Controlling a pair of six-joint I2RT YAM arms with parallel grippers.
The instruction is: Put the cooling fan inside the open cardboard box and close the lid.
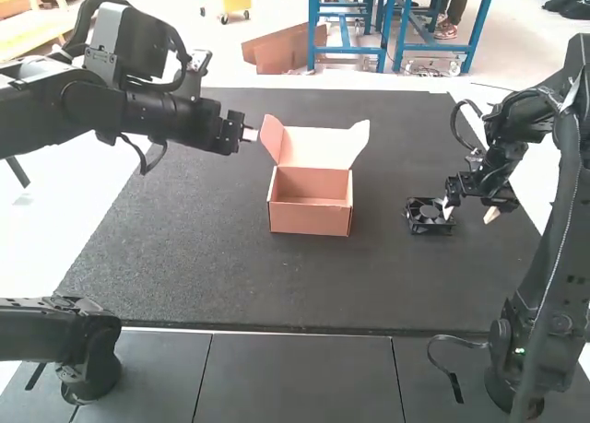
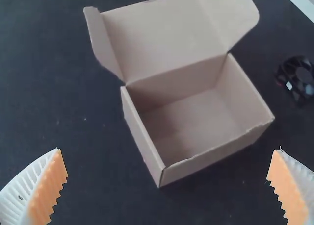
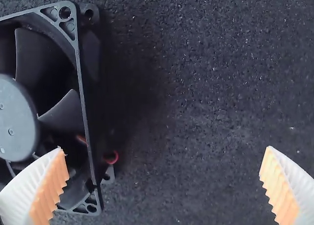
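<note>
An open brown cardboard box (image 1: 310, 200) stands in the middle of the black mat, its lid (image 1: 318, 143) upright at the back; its inside (image 2: 191, 127) is empty. A black cooling fan (image 1: 430, 215) lies on the mat to the box's right; in the right wrist view the fan (image 3: 44, 112) reaches under the left finger (image 3: 41, 190), its right edge in the gap. My right gripper (image 1: 472, 205) hovers open just right of the fan. My left gripper (image 1: 241, 133) is open, above and left of the box's lid. The fan (image 2: 297, 79) also appears in the left wrist view beyond the box (image 2: 196, 107).
The black mat (image 1: 184, 239) covers the table, with bare space in front of the box and at the left. The mat's right edge (image 1: 525, 211) lies close to my right gripper.
</note>
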